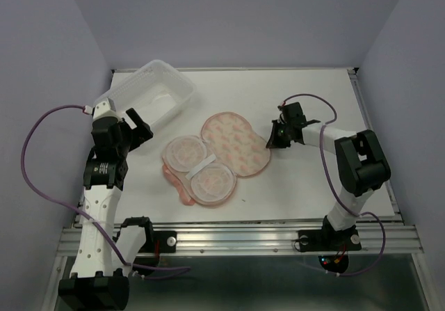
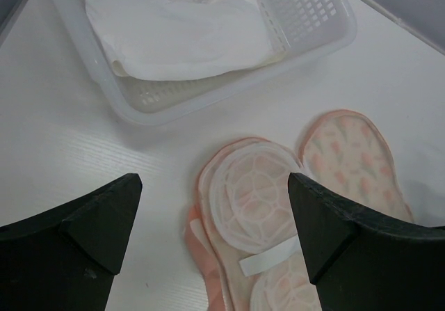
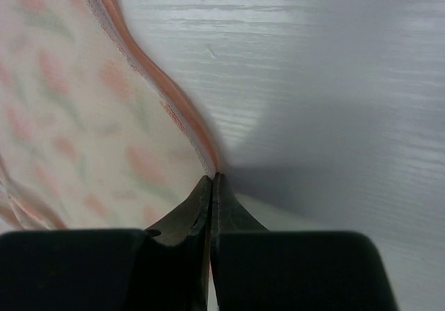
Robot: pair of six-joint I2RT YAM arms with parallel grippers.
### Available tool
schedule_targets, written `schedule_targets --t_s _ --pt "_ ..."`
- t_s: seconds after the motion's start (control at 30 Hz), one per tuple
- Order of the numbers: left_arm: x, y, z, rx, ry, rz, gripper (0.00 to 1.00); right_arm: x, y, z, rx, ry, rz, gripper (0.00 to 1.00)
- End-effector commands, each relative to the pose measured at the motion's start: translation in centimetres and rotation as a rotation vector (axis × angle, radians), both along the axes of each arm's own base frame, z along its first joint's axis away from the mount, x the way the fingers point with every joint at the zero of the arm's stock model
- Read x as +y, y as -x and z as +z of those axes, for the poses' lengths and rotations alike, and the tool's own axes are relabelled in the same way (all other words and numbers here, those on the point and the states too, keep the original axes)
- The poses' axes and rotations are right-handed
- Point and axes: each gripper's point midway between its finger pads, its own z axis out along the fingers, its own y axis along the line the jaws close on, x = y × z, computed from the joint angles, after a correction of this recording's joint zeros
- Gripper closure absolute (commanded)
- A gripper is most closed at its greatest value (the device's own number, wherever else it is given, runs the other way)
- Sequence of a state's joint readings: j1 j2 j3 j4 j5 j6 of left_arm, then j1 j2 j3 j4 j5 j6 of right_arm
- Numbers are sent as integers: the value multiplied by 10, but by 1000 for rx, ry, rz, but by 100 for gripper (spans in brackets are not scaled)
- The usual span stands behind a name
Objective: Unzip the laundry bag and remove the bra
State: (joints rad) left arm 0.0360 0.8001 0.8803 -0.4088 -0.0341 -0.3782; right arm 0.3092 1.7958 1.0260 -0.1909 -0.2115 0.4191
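The laundry bag (image 1: 215, 156) lies unzipped and spread flat on the table. Its mesh-lined half (image 1: 200, 170) faces up on the left and its printed flap (image 1: 236, 142) is folded out to the right. The bra (image 2: 181, 36) lies white and crumpled in the white perforated basket (image 2: 316, 19). My left gripper (image 1: 139, 126) is open and empty between basket and bag; in the left wrist view (image 2: 214, 186) it hangs above the bag's mesh half (image 2: 257, 193). My right gripper (image 1: 272, 140) is shut on the flap's pink zip edging (image 3: 182, 120), its tips (image 3: 212, 180) meeting on it.
The basket (image 1: 149, 92) stands tilted at the back left near the wall. A white strap (image 2: 274, 259) crosses the bag's mesh lining. Bare white table (image 1: 313, 109) lies right of the bag, with its metal rail along the near edge.
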Motion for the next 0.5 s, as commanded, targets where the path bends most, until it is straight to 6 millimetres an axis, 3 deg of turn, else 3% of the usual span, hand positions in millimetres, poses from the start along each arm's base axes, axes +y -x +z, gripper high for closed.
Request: schedule_targets --t_s 0.0,0.03,0.13,0.2,0.47 --pt "-2 -5 29 -69 -12 -19 1 -26 -18 63 -160 118 -66 99" --pt "-1 -5 30 -71 -11 -17 1 -28 -19 65 -166 133 -67 99" --pt "0 -4 34 -81 -16 -10 1 -38 -25 117 -289 153 -101 99" --pt "2 -4 35 -83 -17 1 1 -40 -26 137 -333 152 -100 99" --pt "1 -6 31 -99 26 25 1 -19 -20 225 -539 46 46 99"
